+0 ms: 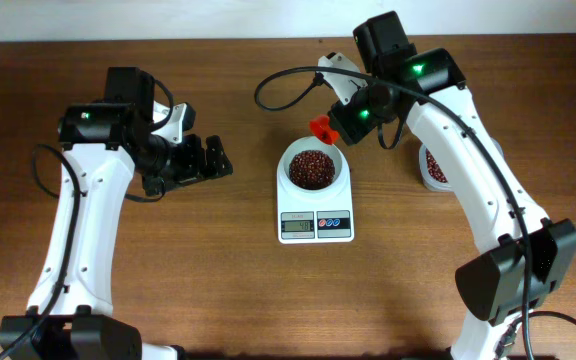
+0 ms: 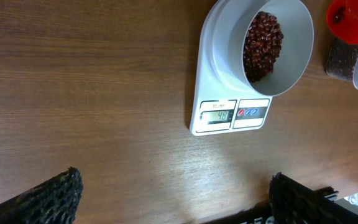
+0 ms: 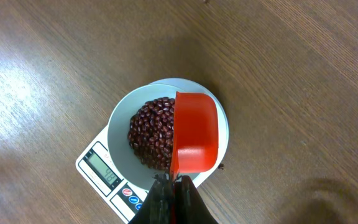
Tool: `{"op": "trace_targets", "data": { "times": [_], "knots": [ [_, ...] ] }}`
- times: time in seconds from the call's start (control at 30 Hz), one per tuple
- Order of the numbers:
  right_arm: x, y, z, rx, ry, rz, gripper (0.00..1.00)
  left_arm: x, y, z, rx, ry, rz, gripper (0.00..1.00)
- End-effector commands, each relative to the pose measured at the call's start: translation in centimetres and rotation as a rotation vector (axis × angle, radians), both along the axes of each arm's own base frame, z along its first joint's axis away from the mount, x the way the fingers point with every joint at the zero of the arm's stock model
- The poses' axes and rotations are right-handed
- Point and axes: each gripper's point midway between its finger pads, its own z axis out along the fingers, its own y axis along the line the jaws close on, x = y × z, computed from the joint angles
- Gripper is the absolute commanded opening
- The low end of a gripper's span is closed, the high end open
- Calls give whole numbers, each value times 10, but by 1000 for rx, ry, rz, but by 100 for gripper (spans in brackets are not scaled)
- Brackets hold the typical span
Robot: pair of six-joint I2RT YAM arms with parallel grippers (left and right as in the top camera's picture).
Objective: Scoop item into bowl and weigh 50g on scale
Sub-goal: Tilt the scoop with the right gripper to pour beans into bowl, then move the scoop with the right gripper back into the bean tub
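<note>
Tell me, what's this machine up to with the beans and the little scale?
The right gripper is shut on a red scoop, held over the white bowl, which sits on the scale with a heap of dark red beans in it. The left gripper is open off to the side, holding nothing. A tub of more beans stands nearby.

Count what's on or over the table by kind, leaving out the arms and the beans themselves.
White bowl: 1
White scale: 1
Red scoop: 1
Clear tub: 1
Total: 4
</note>
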Motion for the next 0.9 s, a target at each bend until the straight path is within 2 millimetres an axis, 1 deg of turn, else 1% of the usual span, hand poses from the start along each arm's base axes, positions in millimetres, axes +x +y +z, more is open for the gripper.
{"op": "trace_targets", "data": {
  "times": [0.0,0.13,0.17,0.23,0.3,0.33,0.37,0.4,0.43,0.47,0.5,0.57,0.63,0.7,0.87],
  "knots": [
    [2,6,12,28,-28,4,4,0,-2,-3,-7,10,-3,99],
    [2,7,12,42,-13,-28,4,0,-2,-3,-7,10,-3,99],
    [-6,9,9,15,-9,29,4,0,-2,-3,-7,10,-3,99],
    [-13,10,6,-25,-18,100,4,0,-2,-3,-7,10,-3,99],
    [-6,5,5,-79,-49,57,4,0,-2,-3,-7,10,-3,99],
    [-6,6,5,-77,-51,63,4,0,-2,-3,-7,10,-3,99],
    [-10,10,5,-70,-55,121,4,0,-2,-3,-7,10,-3,99],
    [-9,8,4,-87,-69,139,4,0,-2,-3,-7,10,-3,99],
    [-2,2,4,-107,-78,74,4,0,-2,-3,-7,10,-3,99],
    [-5,7,5,-87,-74,102,4,0,-2,-3,-7,10,-3,99],
    [-12,15,6,-58,-75,196,4,0,-2,-3,-7,10,-3,99],
    [-5,14,8,-46,-71,110,4,0,-2,-3,-7,10,-3,99],
    [-8,18,8,-38,-79,163,4,0,-2,-3,-7,10,-3,99],
    [-2,15,9,-35,-78,96,4,0,-2,-3,-7,10,-3,99],
    [-2,15,9,-33,-78,98,4,0,-2,-3,-7,10,-3,99]
  ]
}}
